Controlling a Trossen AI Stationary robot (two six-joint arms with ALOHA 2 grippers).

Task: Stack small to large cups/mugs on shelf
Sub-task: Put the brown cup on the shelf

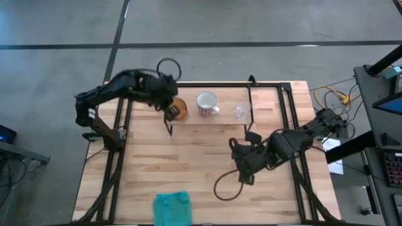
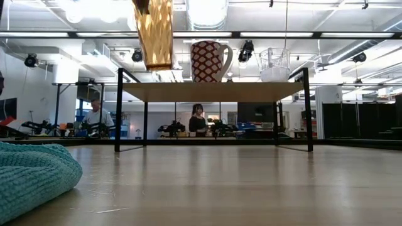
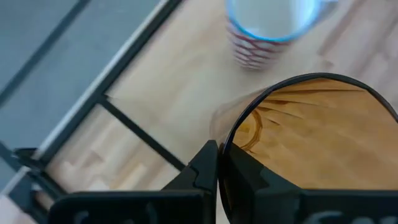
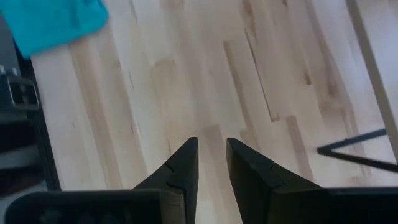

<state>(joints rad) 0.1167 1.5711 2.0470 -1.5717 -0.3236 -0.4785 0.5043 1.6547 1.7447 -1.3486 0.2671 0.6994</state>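
From above, the amber tumbler [image 1: 178,109] is held by its rim in the left gripper [image 1: 169,108], at nine o'clock from the white mug [image 1: 206,103] on the shelf [image 1: 217,118].

At table level, the tumbler is seen lifted slightly above the board.

In the left wrist view, one finger is seen inside the rim; the ribbed wall is judged light, stiff and slippery.

The right gripper [image 4: 211,163] is moving, narrowly parted, holding nothing.

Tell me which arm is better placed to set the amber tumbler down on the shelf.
Left: its gripper already holds the amber tumbler above the shelf end. The right gripper is raised over the tabletop.

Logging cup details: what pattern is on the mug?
The mug has a red-and-white lattice pattern, clearest in the low view.
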